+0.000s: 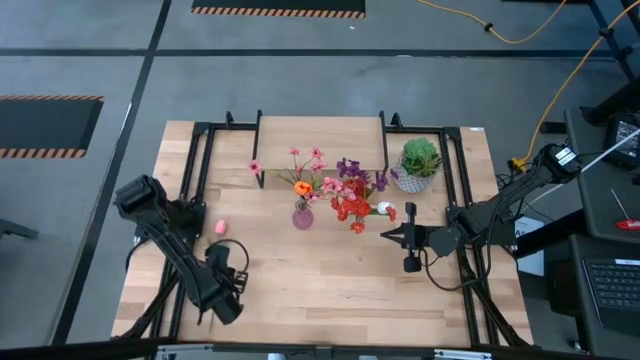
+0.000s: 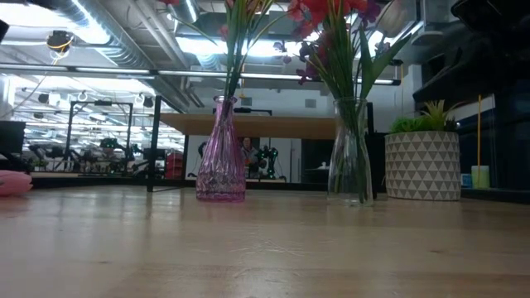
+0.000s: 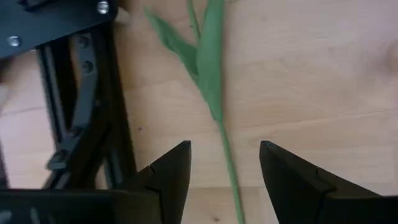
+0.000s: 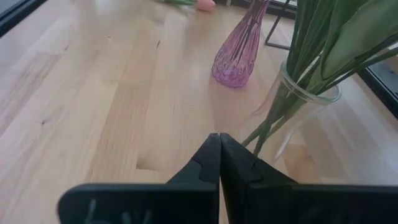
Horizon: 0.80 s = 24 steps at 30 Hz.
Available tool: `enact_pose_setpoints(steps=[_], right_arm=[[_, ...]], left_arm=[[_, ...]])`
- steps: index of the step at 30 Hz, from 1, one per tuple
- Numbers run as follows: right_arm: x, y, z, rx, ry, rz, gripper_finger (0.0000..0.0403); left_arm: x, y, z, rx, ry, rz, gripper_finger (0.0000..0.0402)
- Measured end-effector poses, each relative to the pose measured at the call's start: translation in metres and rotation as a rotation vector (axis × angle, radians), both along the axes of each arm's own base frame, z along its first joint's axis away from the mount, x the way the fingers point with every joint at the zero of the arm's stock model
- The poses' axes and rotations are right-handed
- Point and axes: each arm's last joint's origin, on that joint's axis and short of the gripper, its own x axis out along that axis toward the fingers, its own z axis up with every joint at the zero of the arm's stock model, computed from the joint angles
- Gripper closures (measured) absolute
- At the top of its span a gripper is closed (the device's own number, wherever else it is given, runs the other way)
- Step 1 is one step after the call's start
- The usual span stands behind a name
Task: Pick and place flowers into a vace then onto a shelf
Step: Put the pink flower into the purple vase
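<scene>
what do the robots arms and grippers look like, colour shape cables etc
Both arms are matte black, built of boxy jointed segments. The left gripper has two dark, wedge-shaped fingers tapering to points; silver screws dot its mount. The right gripper looks the same. Black cables loop beside each arm.

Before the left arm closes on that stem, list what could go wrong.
1. The left gripper is open over the thin green stem, which lies flat on the table; the fingers may scrape wood or let it slip.
2. The black frame sits close beside one finger and could be struck.
3. The shut right gripper points at the clear vase; a nudge might tip its tall flowers.
</scene>
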Motion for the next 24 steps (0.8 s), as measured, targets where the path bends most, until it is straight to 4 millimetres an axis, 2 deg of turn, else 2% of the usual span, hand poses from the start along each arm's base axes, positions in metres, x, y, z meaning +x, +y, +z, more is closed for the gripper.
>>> enact_pose_setpoints(steps=[10, 16, 20, 24], right_arm=[[0.000, 0.000, 0.000, 0.004, -0.004, -0.001, 0.0399], [0.000, 0.000, 0.001, 0.006, -0.007, 0.000, 0.0399], [0.000, 0.000, 0.001, 0.009, -0.009, -0.001, 0.0399], [0.000, 0.000, 0.001, 0.005, -0.009, 0.000, 0.0399]], left_arm=[[-0.002, 0.002, -0.004, 0.009, -0.066, -0.030, 0.0217], [-0.017, 0.023, -0.024, -0.052, -0.108, -0.028, 0.0217], [-0.029, 0.037, -0.021, -0.064, -0.127, -0.006, 0.0217], [-0.032, 0.041, -0.017, -0.138, -0.188, -0.004, 0.0217]])
